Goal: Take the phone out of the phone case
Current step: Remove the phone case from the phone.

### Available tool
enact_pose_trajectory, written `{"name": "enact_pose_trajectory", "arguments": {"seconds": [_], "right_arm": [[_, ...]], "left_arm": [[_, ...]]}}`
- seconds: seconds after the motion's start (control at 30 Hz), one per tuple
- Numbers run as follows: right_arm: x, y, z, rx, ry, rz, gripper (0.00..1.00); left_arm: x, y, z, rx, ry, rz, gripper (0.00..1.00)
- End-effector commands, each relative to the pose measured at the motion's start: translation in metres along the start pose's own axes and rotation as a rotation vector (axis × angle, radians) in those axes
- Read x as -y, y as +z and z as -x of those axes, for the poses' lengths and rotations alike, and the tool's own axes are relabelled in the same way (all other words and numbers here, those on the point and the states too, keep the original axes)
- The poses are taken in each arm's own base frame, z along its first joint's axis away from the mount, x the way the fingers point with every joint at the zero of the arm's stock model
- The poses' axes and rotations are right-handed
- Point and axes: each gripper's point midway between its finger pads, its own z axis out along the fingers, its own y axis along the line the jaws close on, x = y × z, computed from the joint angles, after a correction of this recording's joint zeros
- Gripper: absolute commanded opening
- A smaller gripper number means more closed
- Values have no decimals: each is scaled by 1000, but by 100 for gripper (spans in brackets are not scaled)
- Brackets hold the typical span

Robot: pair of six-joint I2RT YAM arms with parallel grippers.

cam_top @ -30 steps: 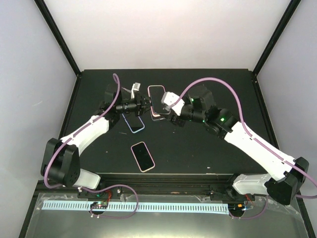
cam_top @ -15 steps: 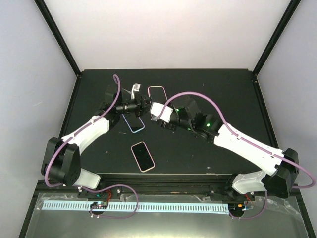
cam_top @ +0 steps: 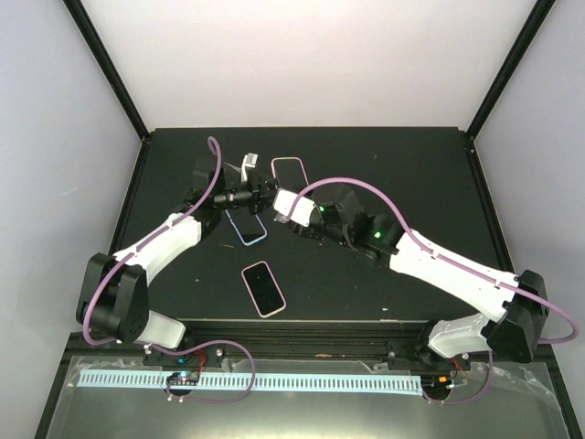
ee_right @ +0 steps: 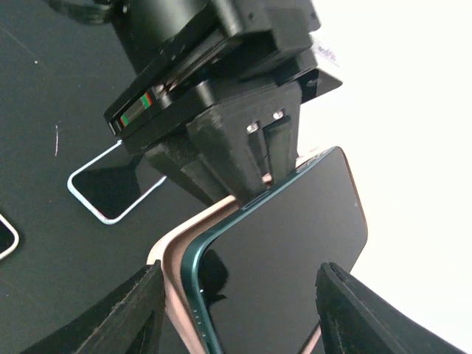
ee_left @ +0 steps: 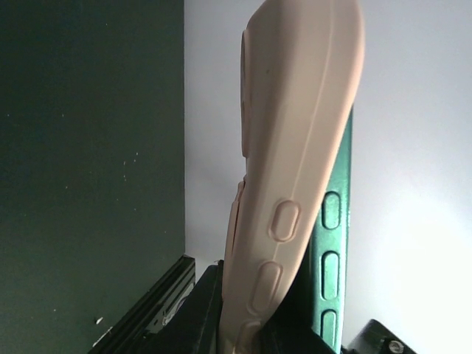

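Observation:
A dark-screened phone (ee_right: 295, 251) with a green edge (ee_left: 335, 243) sits in a pink phone case (ee_left: 295, 184), held up off the table. My left gripper (ee_left: 251, 324) is shut on the case's side, with the green phone edge beside it. In the right wrist view the case's corner (ee_right: 166, 258) stands peeled away from the phone. My right gripper (ee_right: 240, 310) is open, its fingers (ee_right: 110, 317) either side of the phone's near end with gaps. From above, the case's rim (cam_top: 289, 160) shows between the left gripper (cam_top: 271, 187) and the right gripper (cam_top: 291, 212).
A phone in a pale blue case (cam_top: 248, 229) lies on the black table just under the left arm. Another phone in a pink case (cam_top: 263, 287) lies nearer the front edge. Black frame posts stand at the back corners.
The right arm has swung left and its gripper now straddles the phone's near end, covering part of it from above. Its jaws have narrowed slightly. The left gripper has kept its hold.

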Motion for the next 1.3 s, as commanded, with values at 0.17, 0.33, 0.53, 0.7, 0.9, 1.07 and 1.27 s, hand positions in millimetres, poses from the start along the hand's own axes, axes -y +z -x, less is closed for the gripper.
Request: {"name": "enact_pose_trajectory", "arguments": {"seconds": [0.17, 0.33, 0.53, 0.7, 0.9, 1.07, 1.27], "right_arm": [[24, -11, 15, 30, 51, -62, 56], [23, -1, 4, 0, -23, -108, 54], [17, 7, -14, -45, -136, -152, 53], [28, 10, -21, -76, -180, -242, 53], [48, 15, -19, -92, -262, -386, 40], [59, 5, -12, -59, -297, -462, 27], [70, -10, -9, -51, -305, -520, 15]], "left_arm": [[13, 0, -5, -31, 61, -26, 1], [17, -1, -7, -37, 59, -37, 2], [23, 1, -13, -77, 73, -63, 2], [28, 5, -20, -109, 86, -77, 2], [25, 16, -43, -197, 83, -78, 2], [21, 19, -44, -212, 74, -72, 2], [13, 21, -41, -200, 80, -54, 2]]}}
